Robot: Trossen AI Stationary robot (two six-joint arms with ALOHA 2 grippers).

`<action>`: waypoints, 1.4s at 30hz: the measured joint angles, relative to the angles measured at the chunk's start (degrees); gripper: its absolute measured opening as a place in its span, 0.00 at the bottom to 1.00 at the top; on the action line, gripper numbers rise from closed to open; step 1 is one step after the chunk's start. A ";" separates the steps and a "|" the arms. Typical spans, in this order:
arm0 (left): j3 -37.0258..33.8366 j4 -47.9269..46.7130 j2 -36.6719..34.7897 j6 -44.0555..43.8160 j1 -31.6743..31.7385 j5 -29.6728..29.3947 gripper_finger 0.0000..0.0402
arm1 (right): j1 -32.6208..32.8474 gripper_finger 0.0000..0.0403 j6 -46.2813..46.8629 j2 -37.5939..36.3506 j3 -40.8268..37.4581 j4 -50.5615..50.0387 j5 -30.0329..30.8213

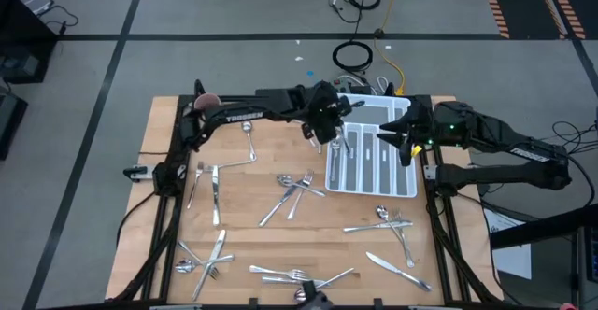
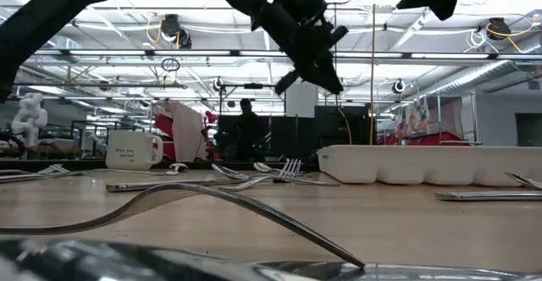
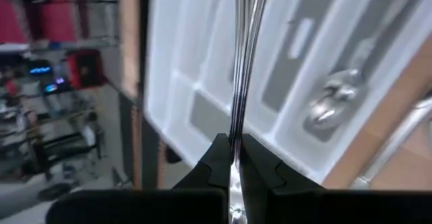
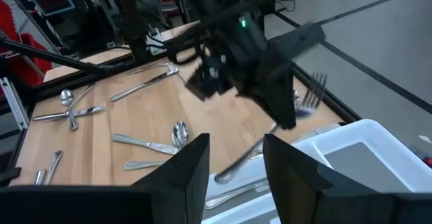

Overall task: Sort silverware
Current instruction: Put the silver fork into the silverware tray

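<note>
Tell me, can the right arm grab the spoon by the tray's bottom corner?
Probably yes. The right gripper hangs open over the tray, holding nothing, and the spoon lies just below on bare table. The left gripper, shut on a fork, is over the tray's left end.

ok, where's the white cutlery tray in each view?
High: tray right of centre, at the table's right edge.
Low: right side, standing on the table.
Left wrist: fills the middle, behind the clamped fork.
Right wrist: bottom right corner.
Shared landmark: left gripper holding the fork over the tray.
</note>
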 joint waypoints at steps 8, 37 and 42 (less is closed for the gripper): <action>-0.09 1.35 5.34 7.24 -3.05 -0.65 0.03 | 0.02 0.33 -0.77 0.00 0.00 -0.08 -0.01; 7.26 -2.55 14.89 14.57 -4.38 0.84 0.04 | 0.02 0.33 -2.71 0.00 0.00 0.03 -0.35; 7.26 -3.39 14.89 14.93 -4.41 2.86 0.14 | 0.02 0.33 -2.73 0.00 0.00 0.05 -0.33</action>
